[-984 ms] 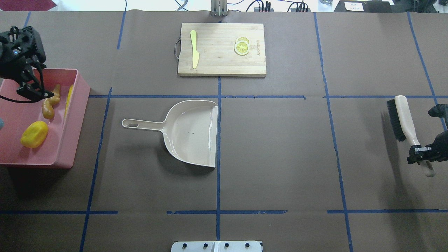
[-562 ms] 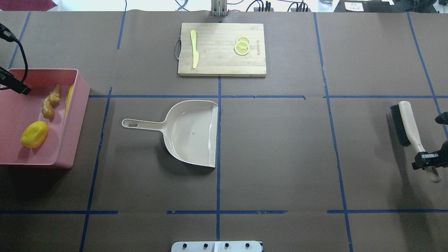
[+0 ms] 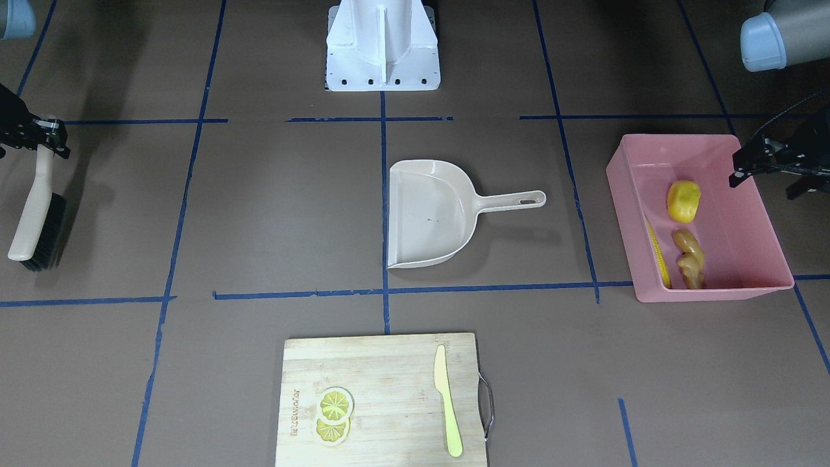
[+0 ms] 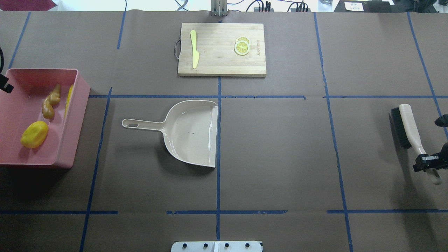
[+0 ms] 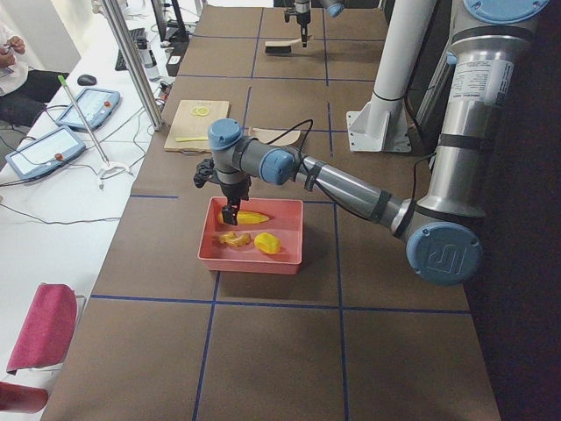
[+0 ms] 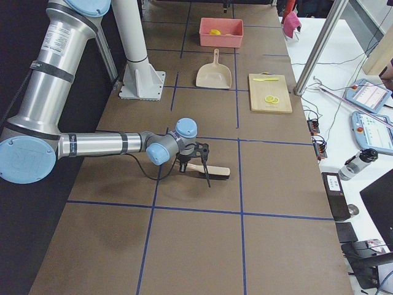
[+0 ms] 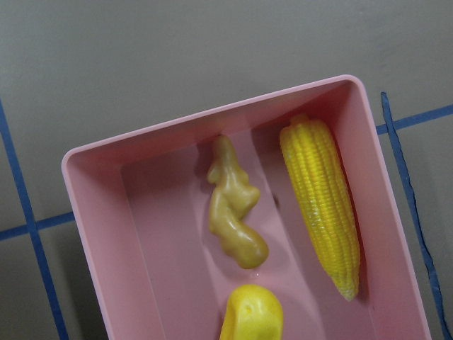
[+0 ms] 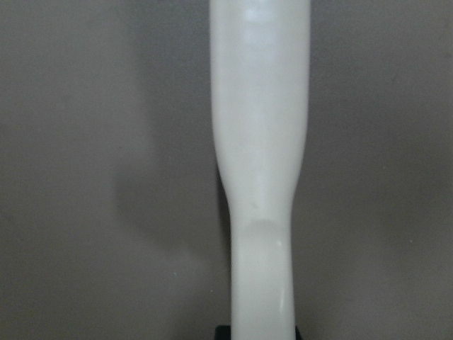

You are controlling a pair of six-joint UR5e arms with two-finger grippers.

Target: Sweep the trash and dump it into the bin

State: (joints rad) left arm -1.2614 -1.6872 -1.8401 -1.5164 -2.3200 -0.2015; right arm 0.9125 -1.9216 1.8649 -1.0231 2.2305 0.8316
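Now that the left gripper (image 5: 231, 215) has drawn back past the bin (image 4: 75, 119), its jaws stand wide open. The corn cob (image 7: 322, 205), ginger root (image 7: 233, 209) and potato-like lump (image 7: 251, 315) lie inside, so the dumping looks done. The right gripper (image 4: 427, 163), clenched on the brush (image 4: 407, 127), has sunk toward the tabletop (image 4: 280, 157).

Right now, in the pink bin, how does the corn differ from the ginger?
The corn is bright yellow; the ginger is dull tan. The corn is straight and tapered with rows of kernels, the ginger bent and knobbly. The corn is longer than the ginger and lies along a side wall of the bin, while the ginger sits nearer the middle. Both lie flat in the bin, side by side, not touching.
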